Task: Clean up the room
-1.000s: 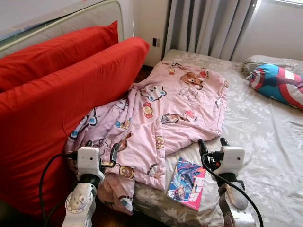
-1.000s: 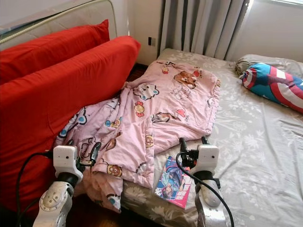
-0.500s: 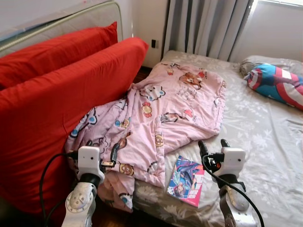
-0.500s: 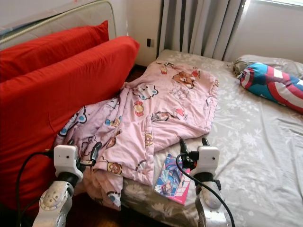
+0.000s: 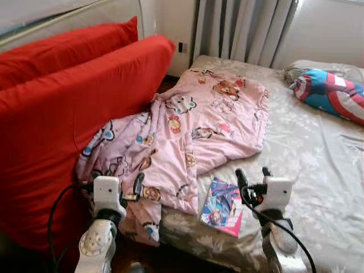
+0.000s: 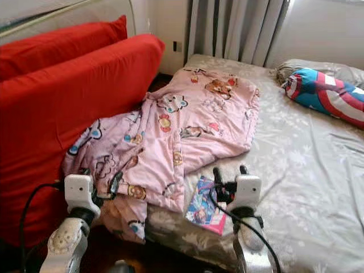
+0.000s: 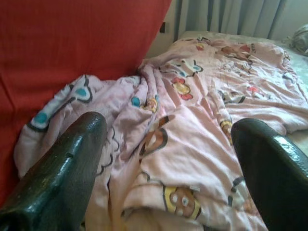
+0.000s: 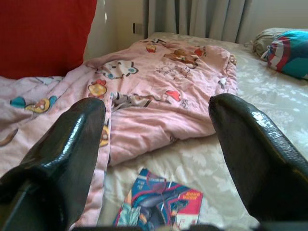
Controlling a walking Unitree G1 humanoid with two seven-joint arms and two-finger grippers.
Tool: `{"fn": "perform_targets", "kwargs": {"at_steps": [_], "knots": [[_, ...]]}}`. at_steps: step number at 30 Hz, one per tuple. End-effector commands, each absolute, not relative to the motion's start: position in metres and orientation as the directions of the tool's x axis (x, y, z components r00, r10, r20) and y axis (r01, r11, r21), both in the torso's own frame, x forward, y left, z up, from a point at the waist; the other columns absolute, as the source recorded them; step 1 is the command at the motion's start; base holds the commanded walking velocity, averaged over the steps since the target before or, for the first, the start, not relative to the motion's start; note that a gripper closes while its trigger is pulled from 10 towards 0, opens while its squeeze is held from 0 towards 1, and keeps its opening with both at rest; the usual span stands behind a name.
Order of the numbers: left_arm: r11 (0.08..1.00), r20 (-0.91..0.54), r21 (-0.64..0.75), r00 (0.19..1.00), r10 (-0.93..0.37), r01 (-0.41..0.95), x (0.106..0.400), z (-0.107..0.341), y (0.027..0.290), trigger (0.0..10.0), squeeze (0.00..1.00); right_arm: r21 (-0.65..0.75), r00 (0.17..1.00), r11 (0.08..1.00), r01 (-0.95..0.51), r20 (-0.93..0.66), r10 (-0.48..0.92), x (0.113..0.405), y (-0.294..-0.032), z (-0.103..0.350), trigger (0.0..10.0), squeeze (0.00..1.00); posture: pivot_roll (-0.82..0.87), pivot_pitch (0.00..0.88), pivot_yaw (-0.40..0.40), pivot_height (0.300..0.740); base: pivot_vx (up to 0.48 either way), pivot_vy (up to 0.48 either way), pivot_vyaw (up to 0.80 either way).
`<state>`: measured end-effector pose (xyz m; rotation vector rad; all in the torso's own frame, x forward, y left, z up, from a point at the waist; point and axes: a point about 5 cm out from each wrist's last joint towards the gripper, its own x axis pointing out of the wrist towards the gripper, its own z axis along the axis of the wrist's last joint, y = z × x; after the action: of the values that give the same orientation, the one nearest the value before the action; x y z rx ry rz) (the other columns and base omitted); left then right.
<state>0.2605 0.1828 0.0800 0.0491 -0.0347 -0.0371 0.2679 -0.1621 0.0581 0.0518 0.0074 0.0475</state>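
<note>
A crumpled pink cartoon-print blanket (image 5: 193, 128) lies across the near corner of the bed (image 5: 318, 153) and hangs off its edge beside the red cushions. A colourful book (image 5: 223, 206) lies flat near the bed's front edge, just below the blanket. My left gripper (image 5: 122, 182) is held open in front of the blanket's hanging end (image 7: 173, 144), nothing between its fingers. My right gripper (image 5: 252, 173) is open just above the book (image 8: 159, 211), a little to its right, and holds nothing.
Two big red cushions (image 5: 62, 114) stand on edge along the left, against a headboard. A blue, red and white shield-print pillow (image 5: 330, 94) lies at the bed's far right. Grey curtains (image 5: 244, 28) hang behind. Dark floor (image 5: 148, 261) shows below the bed's corner.
The whole picture has shifted up slightly and the bed looks a little nearer, so the camera moved. Both grippers keep their open pose; blanket and book lie as before.
</note>
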Motion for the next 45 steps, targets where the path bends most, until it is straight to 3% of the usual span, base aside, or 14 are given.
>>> {"fn": "perform_targets", "kwargs": {"at_steps": [1, 21, 25, 45], "knots": [[0.998, 0.015, 0.044, 0.999, -0.043, 0.043, 0.261, 0.077, 0.182, 10.0, 0.0, 0.053, 0.999, 0.997, -0.051, 0.008, 0.05, 0.268, -0.162, 0.062, 10.0, 0.0, -0.04, 0.069, -0.048, 0.646, 0.0, 0.0, 0.0], [0.998, 0.021, 0.04, 0.998, -0.054, 0.053, 0.263, 0.078, 0.181, 10.0, 0.0, 0.056, 0.996, 0.996, -0.071, -0.042, 0.073, 0.268, -0.157, 0.053, 10.0, 0.0, -0.04, 0.061, -0.046, 0.646, 0.0, 0.0, 0.0], [0.998, 0.022, 0.04, 0.998, -0.058, 0.057, 0.265, 0.078, 0.181, 10.0, 0.0, 0.057, 0.995, 0.995, -0.083, -0.044, 0.086, 0.269, -0.155, 0.053, 10.0, 0.0, -0.04, 0.057, -0.047, 0.62, 0.0, 0.0, 0.0], [0.997, 0.022, 0.038, 0.997, -0.069, 0.068, 0.265, 0.078, 0.179, 10.0, 0.0, 0.066, 0.994, 0.993, -0.098, -0.037, 0.1, 0.266, -0.152, 0.052, 10.0, 0.0, -0.04, 0.069, -0.048, 0.602, 0.0, 0.0, 0.0]]}}
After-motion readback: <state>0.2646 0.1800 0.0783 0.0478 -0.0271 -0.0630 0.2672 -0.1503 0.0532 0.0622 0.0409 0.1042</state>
